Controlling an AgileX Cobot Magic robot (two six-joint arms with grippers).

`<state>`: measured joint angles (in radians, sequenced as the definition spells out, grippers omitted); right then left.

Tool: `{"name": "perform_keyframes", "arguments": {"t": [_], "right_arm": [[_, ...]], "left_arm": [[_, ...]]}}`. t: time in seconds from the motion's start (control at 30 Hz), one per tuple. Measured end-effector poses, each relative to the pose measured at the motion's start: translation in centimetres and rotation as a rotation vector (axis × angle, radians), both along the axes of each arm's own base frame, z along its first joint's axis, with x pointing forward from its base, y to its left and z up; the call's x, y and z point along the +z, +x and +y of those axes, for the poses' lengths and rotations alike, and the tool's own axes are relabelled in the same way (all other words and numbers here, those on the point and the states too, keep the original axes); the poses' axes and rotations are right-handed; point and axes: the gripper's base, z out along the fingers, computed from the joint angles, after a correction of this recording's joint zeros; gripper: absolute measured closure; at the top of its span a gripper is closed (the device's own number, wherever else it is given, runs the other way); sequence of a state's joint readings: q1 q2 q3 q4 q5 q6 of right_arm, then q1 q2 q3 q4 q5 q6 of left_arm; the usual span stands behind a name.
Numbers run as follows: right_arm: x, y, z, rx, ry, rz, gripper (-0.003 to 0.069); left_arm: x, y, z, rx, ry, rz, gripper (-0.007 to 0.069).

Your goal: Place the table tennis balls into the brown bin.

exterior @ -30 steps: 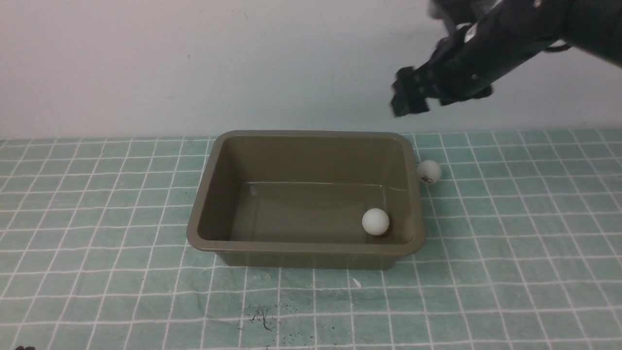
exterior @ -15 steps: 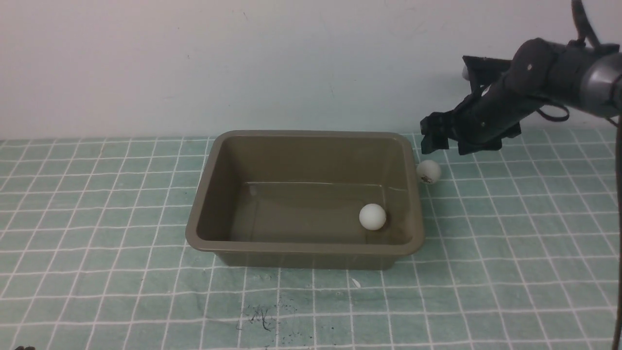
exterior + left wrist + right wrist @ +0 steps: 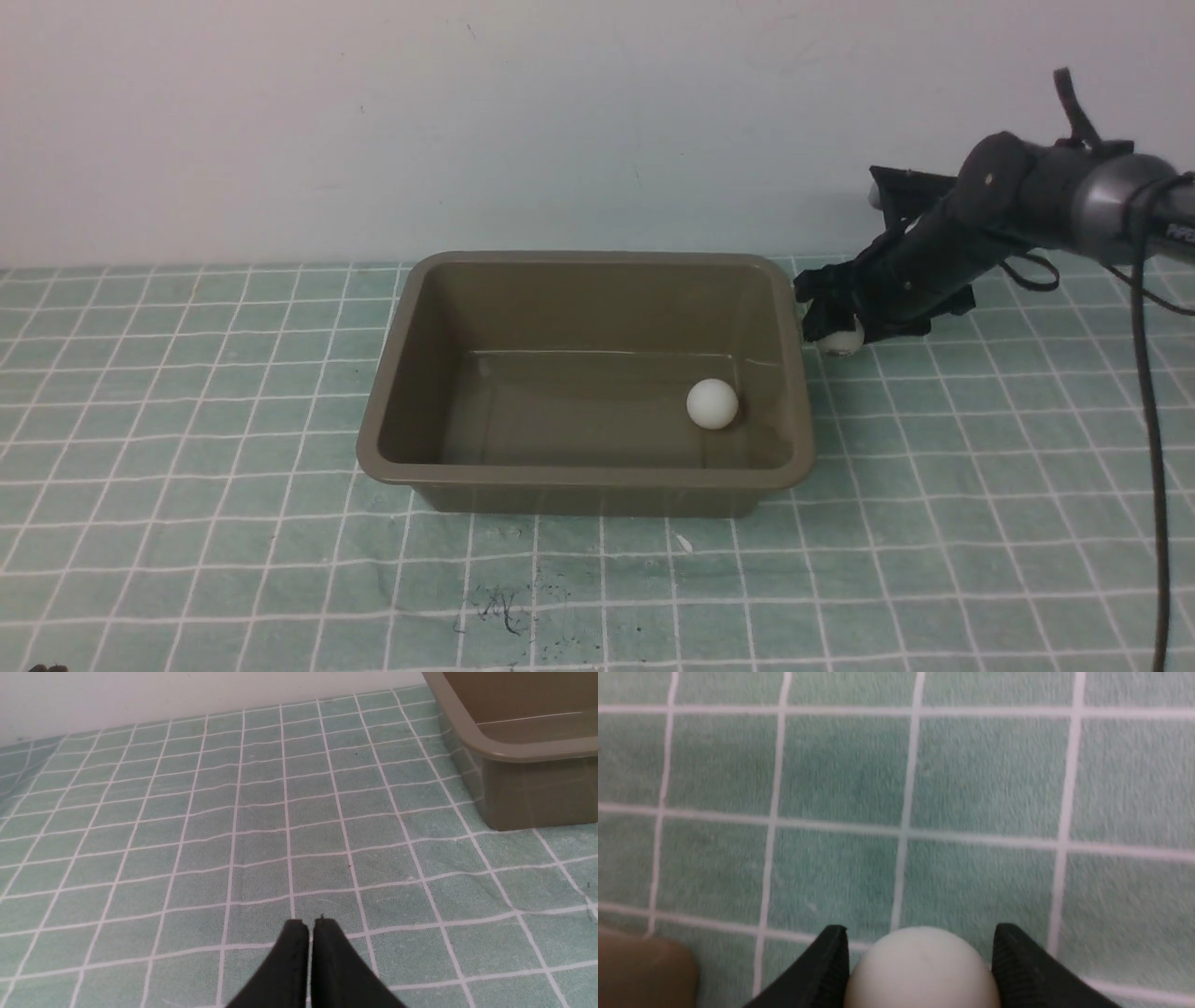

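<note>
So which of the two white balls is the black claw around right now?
The ball outside the brown bin, on the green cloth by the brown bin's right wall: the right gripper straddles it. The other ball lies inside the bin.

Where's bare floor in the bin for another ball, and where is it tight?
The brown bin has bare floor from its left wall across to the ball inside, near the right wall. Tight: outside the right rim, where the right end effector flanks the other ball.

Teal grid-lined cloth [image 3: 187,420], pale wall [image 3: 373,121] behind, dark smudge [image 3: 495,607] near front edge
</note>
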<state>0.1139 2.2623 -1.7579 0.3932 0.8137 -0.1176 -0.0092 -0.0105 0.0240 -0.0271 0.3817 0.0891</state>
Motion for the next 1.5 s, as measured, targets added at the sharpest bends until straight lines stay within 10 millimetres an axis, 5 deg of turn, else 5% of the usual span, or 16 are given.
{"name": "perform_keyframes", "arguments": {"t": [0.1,0.17,0.3,0.43,0.5,0.63,0.73,0.83,0.93,1.03,1.2,1.23,1.3,1.4,1.5], "right_arm": [[3.1,-0.4,-0.7,0.001,0.024,0.001,0.03],[8.8,-1.8,-0.7,0.014,0.074,-0.039,0.03],[15.0,-4.5,2.5,0.17,0.082,-0.166,0.03],[15.2,-5.8,6.8,0.297,0.082,-0.181,0.0275],[14.9,-6.4,8.4,0.341,0.075,-0.17,0.0196],[15.7,-7.3,9.0,0.382,0.038,-0.146,0.0091],[18.6,-8.9,7.7,0.389,-0.06,-0.156,0.0152],[24.6,-12.6,5.3,0.316,-0.148,-0.261,0.0407],[30.5,-18.6,2.4,0.215,-0.181,-0.414,0.0618],[32.7,-24.9,-0.2,0.138,-0.186,-0.499,0.0661],[31.7,-35.9,-4.2,0.004,-0.088,-0.795,0.0673],[31.3,-35.6,-4.2,0.004,-0.089,-0.792,0.0673],[28.8,-40.9,-5.9,-0.036,-0.021,-1.042,0.0673],[24.5,-45.8,-7.4,-0.076,0.087,-1.352,0.0673],[21.2,-47.5,-7.9,-0.109,0.169,-1.417,0.0673]], "left_arm": [[0.0,0.0,0.0,0.0,0.0,0.0,0.0629],[0.0,0.0,0.0,0.0,0.0,0.0,0.0629],[0.0,0.0,0.0,0.0,0.0,0.0,0.0629],[0.0,0.0,0.0,0.0,0.0,0.0,0.0629],[0.0,0.0,0.0,0.0,0.0,0.0,0.0629],[0.0,0.0,0.0,0.0,0.0,0.0,0.0629],[0.0,0.0,0.0,0.0,0.0,0.0,0.0629],[0.0,0.0,0.0,0.0,0.0,0.0,0.0629],[0.0,0.0,0.0,0.0,0.0,0.0,0.0629],[0.0,0.0,0.0,0.0,0.0,0.0,0.0629],[0.0,0.0,0.0,0.0,0.0,0.0,0.0629],[0.0,0.0,0.0,0.0,0.0,0.0,0.0629],[0.0,0.0,0.0,0.0,0.0,0.0,0.0629],[0.0,0.0,0.0,0.0,0.0,0.0,0.0629],[0.0,0.0,0.0,0.0,0.0,0.0,0.0629]]}}
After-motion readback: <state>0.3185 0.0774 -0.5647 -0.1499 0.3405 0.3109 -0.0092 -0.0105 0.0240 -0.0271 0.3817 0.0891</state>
